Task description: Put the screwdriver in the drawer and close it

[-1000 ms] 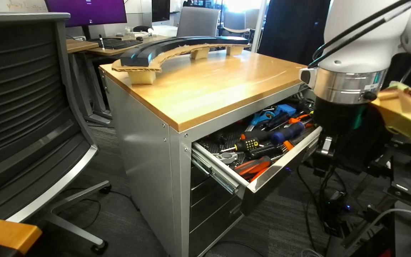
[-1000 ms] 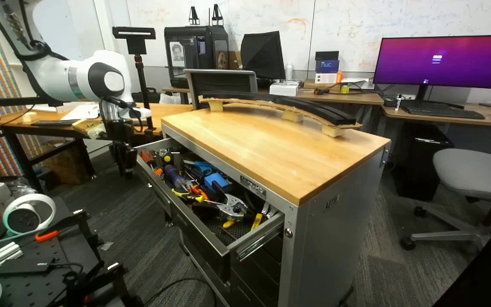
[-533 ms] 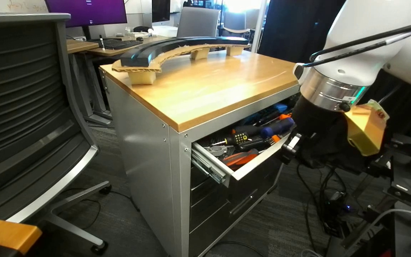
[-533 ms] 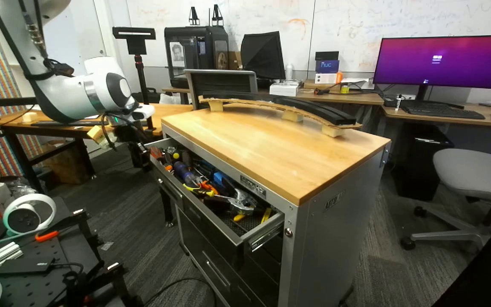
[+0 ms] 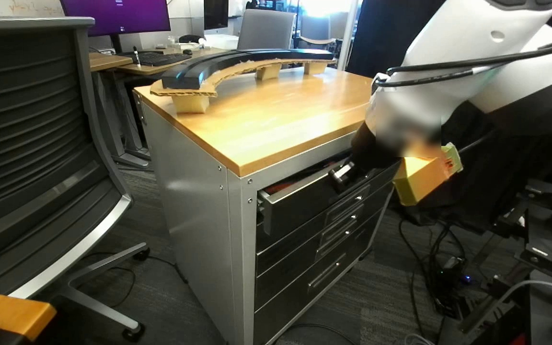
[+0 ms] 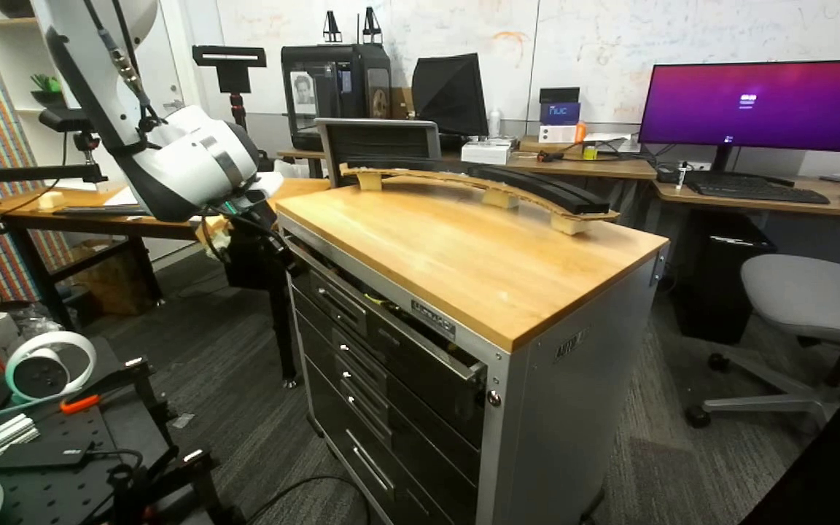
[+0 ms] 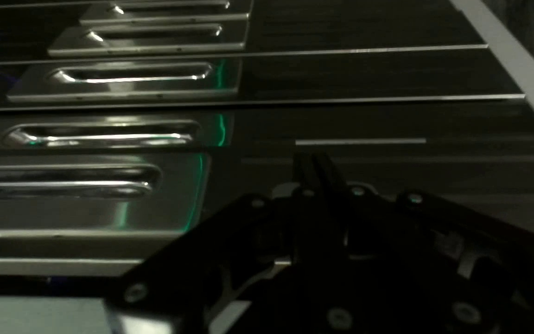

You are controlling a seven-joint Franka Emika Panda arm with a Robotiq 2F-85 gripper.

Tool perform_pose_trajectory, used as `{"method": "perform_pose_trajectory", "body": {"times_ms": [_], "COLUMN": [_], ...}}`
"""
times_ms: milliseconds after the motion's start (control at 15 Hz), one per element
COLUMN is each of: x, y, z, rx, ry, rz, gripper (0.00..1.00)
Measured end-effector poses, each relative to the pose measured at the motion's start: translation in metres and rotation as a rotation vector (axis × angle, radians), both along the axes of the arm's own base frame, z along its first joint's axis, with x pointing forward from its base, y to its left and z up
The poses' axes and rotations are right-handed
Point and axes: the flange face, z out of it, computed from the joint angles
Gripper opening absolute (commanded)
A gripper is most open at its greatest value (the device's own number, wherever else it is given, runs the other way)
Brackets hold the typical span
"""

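Gripper (image 7: 313,162): fingers closed together, tips at the dark front of the top drawer (image 6: 427,368), near its left end in an exterior view; contact not resolvable. Drawer slightly ajar in both exterior views; interior mostly hidden, screwdriver position cannot be determined. Black curved piece (image 6: 551,191) along far part of wooden cabinet top (image 6: 449,255).

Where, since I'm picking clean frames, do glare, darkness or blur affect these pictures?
Wrist view: dim, the gripper nearly a silhouette, green glints on the drawer; an exterior view: a blurred patch over the arm's wrist, background light blown out; both exterior views: shine on the wooden top.
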Motion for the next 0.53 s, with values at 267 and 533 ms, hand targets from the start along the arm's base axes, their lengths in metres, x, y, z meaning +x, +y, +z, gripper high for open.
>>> {"method": "perform_pose_trajectory", "body": {"times_ms": [267, 533], "x": [0.019, 0.01], "y": [0.01, 0.009], "z": [0.0, -0.002], "rx": [0.008, -0.009], "ry": [-0.133, -0.17], "rz": [-0.056, -0.065], "gripper": [0.35, 0.58]}}
